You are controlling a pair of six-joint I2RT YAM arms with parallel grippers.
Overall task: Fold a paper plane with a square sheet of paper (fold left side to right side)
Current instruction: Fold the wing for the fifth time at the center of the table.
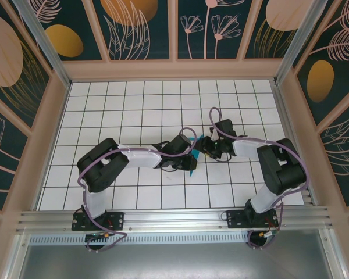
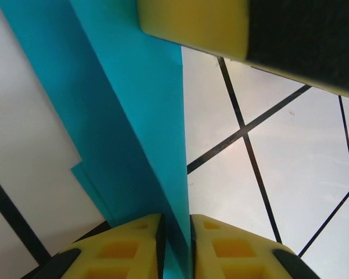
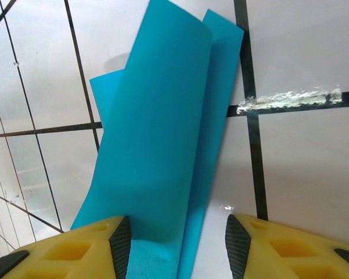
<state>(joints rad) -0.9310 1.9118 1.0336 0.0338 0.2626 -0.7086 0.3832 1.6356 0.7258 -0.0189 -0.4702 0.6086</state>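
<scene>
The teal-blue sheet of paper (image 2: 134,116) is folded lengthwise into a narrow strip with raised layers and lies on the grid tiles at mid-table (image 1: 191,165). In the left wrist view my left gripper (image 2: 175,224) is slightly open around the paper's near end, its yellow fingers (image 2: 122,247) apart on both sides of the fold. My right gripper (image 3: 177,226) is open and straddles the folded paper (image 3: 163,133). Its left pad (image 3: 120,244) touches the curved upper layer and its right pad (image 3: 237,247) stands clear. From above, the left gripper (image 1: 185,152) and the right gripper (image 1: 205,146) meet over the sheet.
The white tabletop with black grid lines (image 1: 134,104) is walled by pale wooden frames (image 1: 174,68) with patterned panels. A yellow and black finger of the right gripper (image 2: 221,23) hangs over the paper in the left wrist view. Open tiles lie on all sides of the arms.
</scene>
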